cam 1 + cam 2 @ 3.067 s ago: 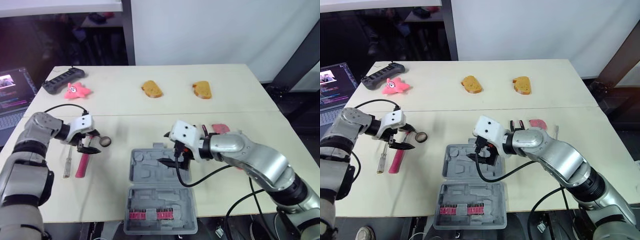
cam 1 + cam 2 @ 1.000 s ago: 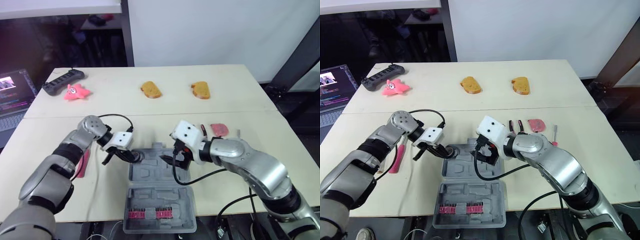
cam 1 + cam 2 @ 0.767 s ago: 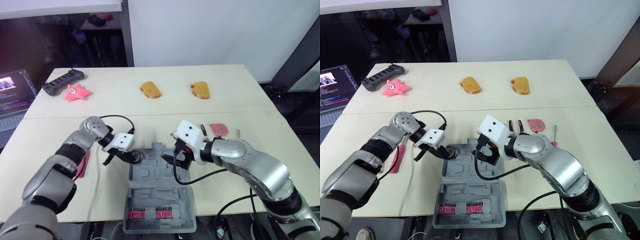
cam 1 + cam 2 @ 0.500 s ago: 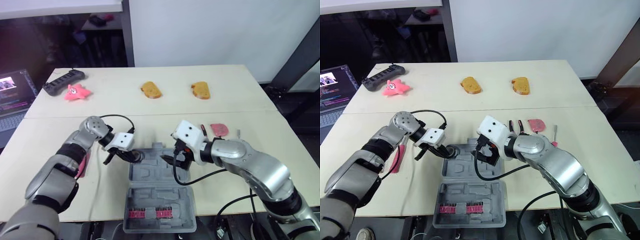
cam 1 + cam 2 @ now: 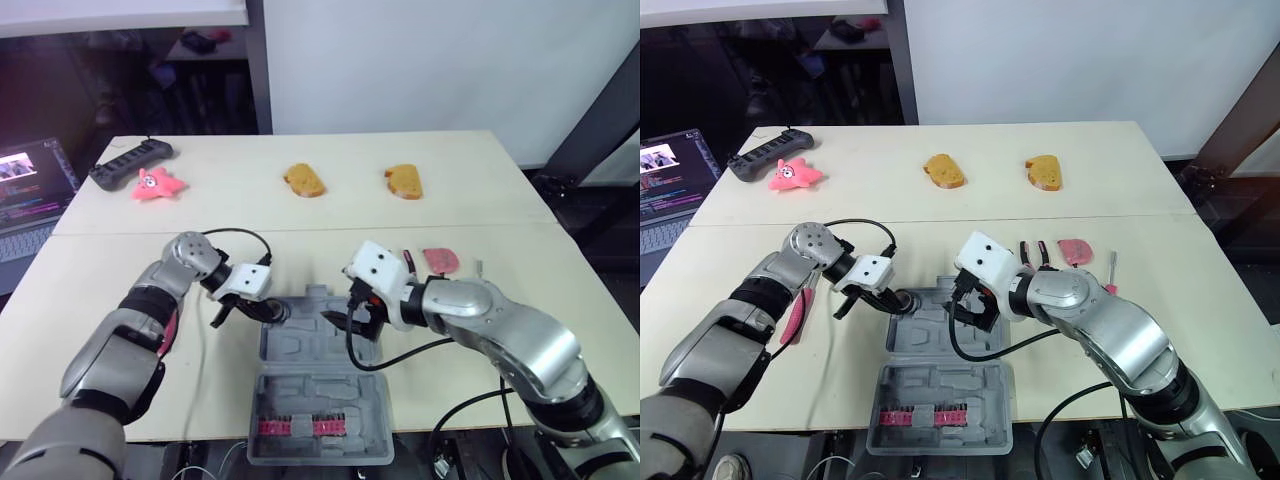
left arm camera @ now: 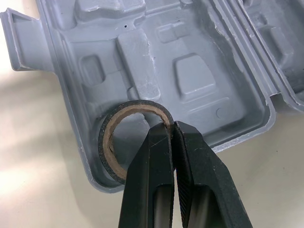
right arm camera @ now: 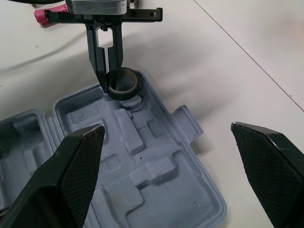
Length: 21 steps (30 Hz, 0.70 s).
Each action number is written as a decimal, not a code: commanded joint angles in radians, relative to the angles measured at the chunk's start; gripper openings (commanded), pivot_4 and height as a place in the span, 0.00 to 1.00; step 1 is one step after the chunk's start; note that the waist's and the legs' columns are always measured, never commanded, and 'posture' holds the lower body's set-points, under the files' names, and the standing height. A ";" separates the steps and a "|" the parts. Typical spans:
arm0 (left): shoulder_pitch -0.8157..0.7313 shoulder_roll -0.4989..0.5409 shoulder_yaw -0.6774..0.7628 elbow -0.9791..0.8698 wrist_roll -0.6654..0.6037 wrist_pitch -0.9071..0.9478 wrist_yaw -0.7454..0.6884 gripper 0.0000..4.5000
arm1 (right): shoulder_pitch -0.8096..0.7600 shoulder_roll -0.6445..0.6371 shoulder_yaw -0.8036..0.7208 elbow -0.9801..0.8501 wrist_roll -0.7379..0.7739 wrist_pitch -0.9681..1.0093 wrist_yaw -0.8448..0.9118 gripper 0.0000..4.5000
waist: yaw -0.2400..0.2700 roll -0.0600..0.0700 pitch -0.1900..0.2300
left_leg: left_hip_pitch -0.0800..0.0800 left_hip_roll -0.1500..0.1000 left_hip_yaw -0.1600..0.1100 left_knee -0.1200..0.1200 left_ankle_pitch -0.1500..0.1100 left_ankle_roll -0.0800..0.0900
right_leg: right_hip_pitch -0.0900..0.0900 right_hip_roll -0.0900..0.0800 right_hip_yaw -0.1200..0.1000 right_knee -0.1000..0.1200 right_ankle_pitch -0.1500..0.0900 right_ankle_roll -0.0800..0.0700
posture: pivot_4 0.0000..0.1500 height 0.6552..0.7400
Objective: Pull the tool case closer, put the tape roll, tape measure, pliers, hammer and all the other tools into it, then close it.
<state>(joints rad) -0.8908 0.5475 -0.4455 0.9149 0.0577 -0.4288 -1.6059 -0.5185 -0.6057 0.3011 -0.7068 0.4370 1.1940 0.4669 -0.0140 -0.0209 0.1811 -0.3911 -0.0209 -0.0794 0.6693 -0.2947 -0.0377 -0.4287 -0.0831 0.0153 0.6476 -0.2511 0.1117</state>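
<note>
Pinching tape roll (image 6: 107, 140), left claw (image 6: 172, 125) (jaws closed) at tool case (image 6: 190, 76) corner.

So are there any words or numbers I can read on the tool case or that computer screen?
Nothing here can be read.
The laptop screen has lines of writing, all too small to read.
The tool case and the tape roll show no words or numbers.

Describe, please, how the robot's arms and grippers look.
The left arm and right arm have silver-grey shells, black joint bands, and a white boxy wrist housing and black cable each. The left gripper and right gripper have two black fingers.
</note>
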 commanded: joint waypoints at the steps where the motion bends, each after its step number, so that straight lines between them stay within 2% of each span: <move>1: -0.007 -0.012 0.022 0.002 0.009 0.008 0.004 0.08 | -0.003 0.012 -0.029 -0.044 0.009 0.003 -0.008 1.00 | 0.000 0.000 0.000 | 0.000 0.000 0.000 0.000 0.000 0.000 | 0.000 0.000 0.000 0.000 0.000 0.000 | 1.00 1.00; 3: -0.011 -0.011 0.033 -0.005 0.003 0.014 -0.001 0.25 | -0.003 0.013 -0.031 -0.046 0.010 0.006 -0.009 1.00 | -0.001 0.000 0.000 | 0.000 0.000 0.000 0.000 0.000 0.000 | 0.000 0.000 0.000 0.000 0.000 0.000 | 1.00 1.00; 7: -0.019 -0.001 0.041 -0.032 -0.033 0.038 -0.008 0.68 | -0.002 0.013 -0.036 -0.049 0.011 0.010 -0.010 1.00 | -0.004 0.000 0.000 | 0.000 0.000 0.000 0.000 0.000 0.000 | 0.000 0.000 0.000 0.000 0.000 0.000 | 1.00 1.00; 18: -0.017 0.061 0.026 -0.120 -0.146 0.158 -0.009 0.68 | -0.001 0.012 -0.045 -0.048 0.010 0.011 -0.007 1.00 | -0.005 0.000 0.000 | 0.000 0.000 -0.001 0.000 0.000 0.000 | 0.000 0.000 0.000 0.000 0.000 0.000 | 1.00 1.00; 21: -0.001 0.036 0.077 -0.110 -0.169 0.206 -0.006 0.68 | -0.002 0.013 -0.044 -0.043 0.008 0.005 -0.007 1.00 | -0.004 0.000 0.000 | 0.000 0.000 -0.001 0.000 0.000 0.000 | 0.000 0.000 0.000 0.000 0.000 0.000 | 1.00 1.00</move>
<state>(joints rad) -0.8915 0.5922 -0.4072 0.8183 -0.0778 -0.2488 -1.6110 -0.5175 -0.5988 0.2852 -0.7195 0.4379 1.2142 0.4594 -0.0182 -0.0210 0.1812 -0.3912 -0.0209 -0.0799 0.6694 -0.2947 -0.0376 -0.4288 -0.0828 0.0152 0.6475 -0.2511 0.1117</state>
